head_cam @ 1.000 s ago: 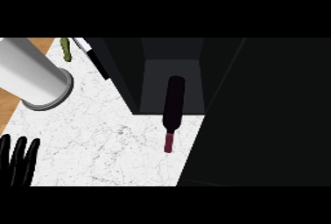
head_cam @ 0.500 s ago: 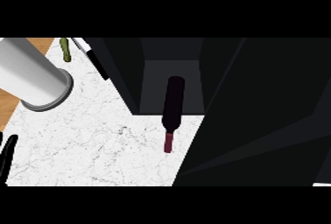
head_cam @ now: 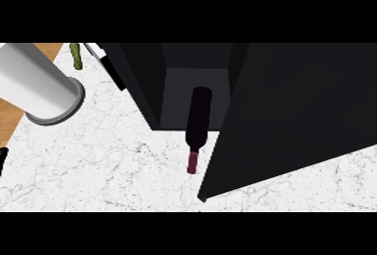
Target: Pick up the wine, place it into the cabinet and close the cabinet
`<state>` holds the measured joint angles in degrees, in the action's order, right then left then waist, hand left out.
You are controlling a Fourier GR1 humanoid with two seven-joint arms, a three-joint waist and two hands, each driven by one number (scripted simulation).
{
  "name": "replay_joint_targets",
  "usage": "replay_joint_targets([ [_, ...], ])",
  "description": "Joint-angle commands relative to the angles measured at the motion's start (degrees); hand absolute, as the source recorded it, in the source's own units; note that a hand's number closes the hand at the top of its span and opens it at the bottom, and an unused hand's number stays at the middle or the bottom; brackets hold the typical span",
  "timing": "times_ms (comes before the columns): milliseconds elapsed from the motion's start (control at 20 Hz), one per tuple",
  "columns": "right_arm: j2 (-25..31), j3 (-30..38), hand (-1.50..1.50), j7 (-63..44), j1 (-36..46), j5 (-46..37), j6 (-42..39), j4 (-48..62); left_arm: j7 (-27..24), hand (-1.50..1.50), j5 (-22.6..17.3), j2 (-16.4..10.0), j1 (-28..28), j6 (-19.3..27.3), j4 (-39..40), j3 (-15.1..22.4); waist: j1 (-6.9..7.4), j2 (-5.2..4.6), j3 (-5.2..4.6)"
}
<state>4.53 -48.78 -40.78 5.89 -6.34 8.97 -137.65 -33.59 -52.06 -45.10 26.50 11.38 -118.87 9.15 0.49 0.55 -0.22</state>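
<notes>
- Only a dark sliver of the left hand [head_cam: 2,159] shows, at the far left edge over the counter [head_cam: 110,169]; I cannot tell whether it is open or closed. It holds nothing that can be seen.
- The right hand is out of view.
- The wine bottle [head_cam: 197,119] is well apart from the left hand, off to its right. Its dark body reaches into the cabinet [head_cam: 143,84] opening, and its red-capped neck points to the near side, over the counter. I cannot tell whether it stands or lies.
- The door [head_cam: 302,109] stands open just right of the bottle.
- Risk: the neck seems to stick out past the cabinet's front, so closing the door could hit it and knock or jam the bottle.
- A grey canister [head_cam: 33,82] stands far left.
</notes>
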Motion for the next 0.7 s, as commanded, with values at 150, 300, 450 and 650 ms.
replay_joint_targets([
  [150,-4.2,-6.2,1.5,-4.5,16.4,-2.5,9.0,4.7,3.5,-1.5,-1.1,1.8,-3.7,0.4,0.3,0.4,0.09,-0.4,0.02],
  [300,-4.1,-4.3,1.5,-3.0,21.6,0.5,12.5,9.0,3.1,-1.5,-1.2,1.8,-3.3,-1.6,0.0,-0.3,1.16,-0.5,-0.02],
  [450,-4.0,-2.6,1.5,-2.4,25.3,4.4,16.3,11.0,4.8,-1.5,-2.5,1.0,-3.7,-2.7,0.7,-1.4,1.6,-0.61,-0.02],
  [650,-4.1,2.1,1.5,-2.2,33.7,10.4,18.2,16.5,4.0,-1.5,-0.4,3.1,-4.8,-1.9,2.0,-0.3,1.75,-0.67,0.03],
])
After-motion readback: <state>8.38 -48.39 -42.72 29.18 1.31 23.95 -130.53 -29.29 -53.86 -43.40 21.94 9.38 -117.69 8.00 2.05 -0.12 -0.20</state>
